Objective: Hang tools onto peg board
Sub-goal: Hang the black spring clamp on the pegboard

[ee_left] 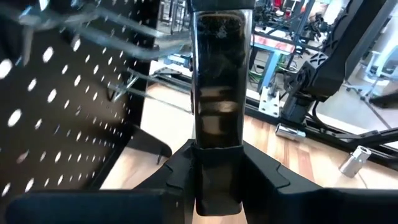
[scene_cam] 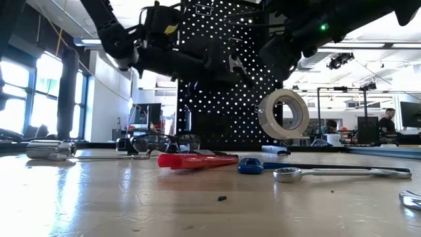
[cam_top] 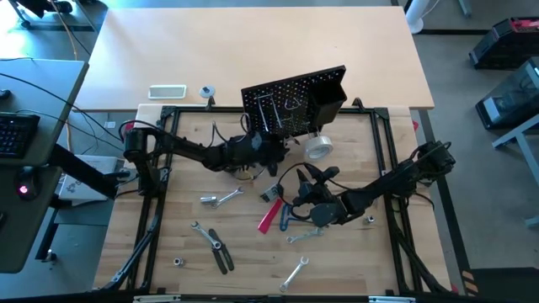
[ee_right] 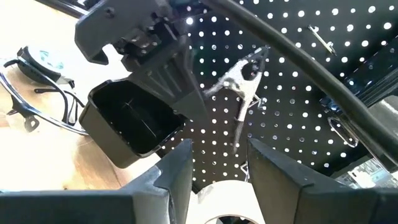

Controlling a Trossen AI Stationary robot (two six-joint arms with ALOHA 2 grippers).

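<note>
The black peg board [cam_top: 295, 99] stands at the table's far middle, with metal hooks [cam_top: 269, 111] and a black box bin [ee_right: 130, 124] on it. My left gripper [cam_top: 274, 151] reaches in from the left and is shut on black-handled pliers [ee_left: 217, 106]. The pliers' silver head [ee_right: 239, 78] is right at the board's holes. My right gripper [ee_right: 221, 171] comes from the right and is part open by the pale tape roll [scene_cam: 283, 113], in the air before the board's lower part. Other tools lie loose on the table. My left gripper pinches the pliers' black handle [ee_left: 217, 155] between its two fingers. The fingers come about level from the table's left and lie along the handle. The pliers are lifted clear, head toward the board; whether the head touches a hook, I cannot tell. My right gripper has nothing between its two fingers [ee_right: 177, 174], coming about level from the near right. The roll stands on edge, lifted clear of the table.
On the table lie a red-handled cutter [cam_top: 271, 215], a blue-handled tool [cam_top: 285, 220], several silver wrenches [cam_top: 221, 199], black-handled pliers [cam_top: 219, 251], small sockets [cam_top: 178, 262] and clear glasses [ee_right: 37, 87]. A white flat device [cam_top: 167, 91] lies beyond the frame.
</note>
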